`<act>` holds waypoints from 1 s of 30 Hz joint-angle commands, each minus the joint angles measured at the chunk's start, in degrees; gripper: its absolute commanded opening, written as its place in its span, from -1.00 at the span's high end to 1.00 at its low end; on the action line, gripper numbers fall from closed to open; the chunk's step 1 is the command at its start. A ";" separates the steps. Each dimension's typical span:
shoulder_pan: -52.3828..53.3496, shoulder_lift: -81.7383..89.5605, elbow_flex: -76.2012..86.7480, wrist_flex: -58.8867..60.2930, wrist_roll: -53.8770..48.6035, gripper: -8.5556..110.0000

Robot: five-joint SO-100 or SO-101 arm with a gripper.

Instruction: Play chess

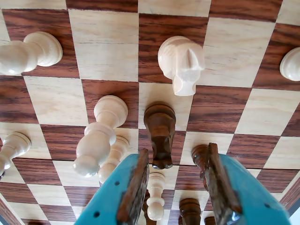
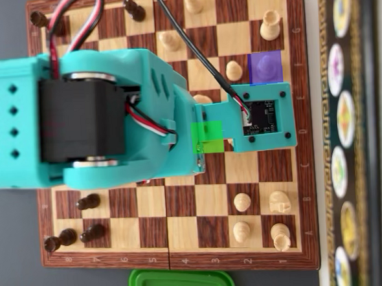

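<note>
We are hovering the gripper (image 1: 176, 187), jaws spread, over the dark chess piece (image 1: 160, 136) standing mid-board, just ahead of the fingertips. It is looking light, rigid, smooth turned wood, likely to tip; we are judging its narrow waist the best hold. The wooden chessboard (image 1: 108, 42) is crowded with 2 pale pawns (image 1: 101, 136) just beside.

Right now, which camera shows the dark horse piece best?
The wrist view: the dark knight stands in plain sight just ahead of the open gripper. In the overhead view the teal arm seems to cover it; I cannot pick it out.
</note>
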 commanded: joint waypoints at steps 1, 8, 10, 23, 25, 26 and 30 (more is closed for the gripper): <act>0.62 0.09 -3.78 0.18 -0.53 0.55; 0.88 -0.09 -3.08 0.18 -0.62 0.55; 0.79 -0.09 -3.08 0.18 -0.62 0.55; 0.35 -1.49 -1.05 -0.44 -0.62 0.55; 0.26 -2.90 -1.32 -0.44 -0.53 0.55; 0.26 -3.52 -1.32 -0.44 -0.53 0.55; 0.62 -4.04 -1.32 -0.44 -0.62 0.56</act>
